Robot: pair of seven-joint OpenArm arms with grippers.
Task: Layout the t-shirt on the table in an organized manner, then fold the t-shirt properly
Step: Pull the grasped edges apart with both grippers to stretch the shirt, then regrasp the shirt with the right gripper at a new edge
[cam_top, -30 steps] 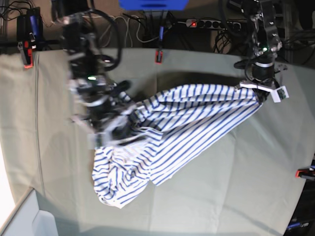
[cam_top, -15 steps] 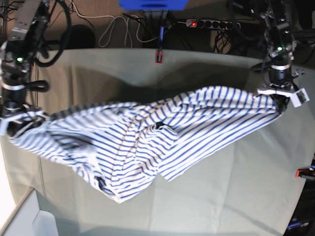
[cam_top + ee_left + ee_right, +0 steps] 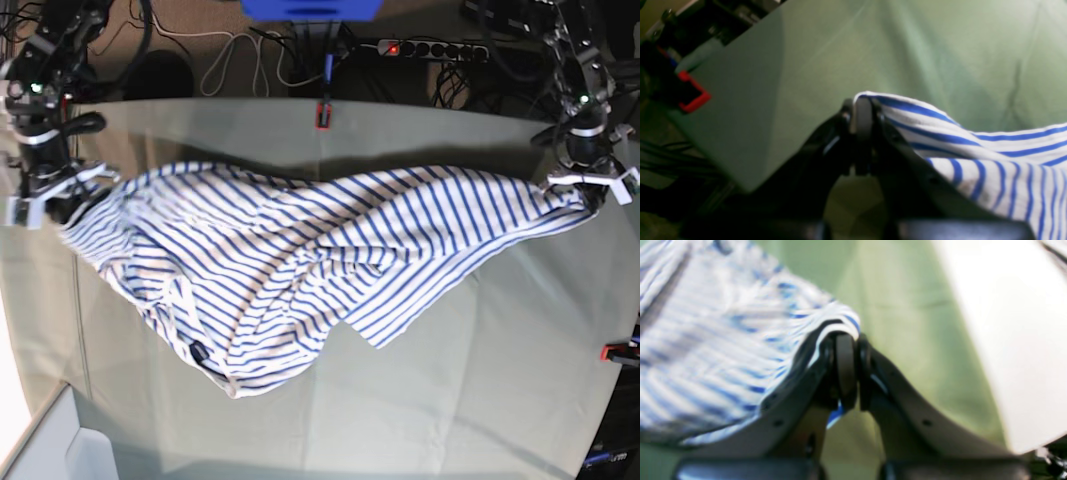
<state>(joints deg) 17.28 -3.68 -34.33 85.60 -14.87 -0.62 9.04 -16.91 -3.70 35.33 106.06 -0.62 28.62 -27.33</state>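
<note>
The white, blue-striped t-shirt (image 3: 300, 260) hangs stretched across the table (image 3: 480, 360) between my two arms, its lower part sagging in a bunch toward the front. My left gripper (image 3: 590, 198), at the right of the base view, is shut on one end of the t-shirt (image 3: 973, 150); the left wrist view shows the gripper (image 3: 862, 110) pinching the cloth edge. My right gripper (image 3: 62, 208), at the left, is shut on the other end; the right wrist view shows this gripper (image 3: 848, 336) clamped on striped fabric (image 3: 723, 350).
Red clamps hold the table cloth at the back edge (image 3: 322, 114) and at the right edge (image 3: 618, 352). Cables and a power strip (image 3: 430, 48) lie behind the table. A pale box corner (image 3: 60, 440) sits at the front left.
Both arms have moved apart and back, pulling the t-shirt wider and flatter. The right gripper rose toward the back left, the left gripper shifted further right.
</note>
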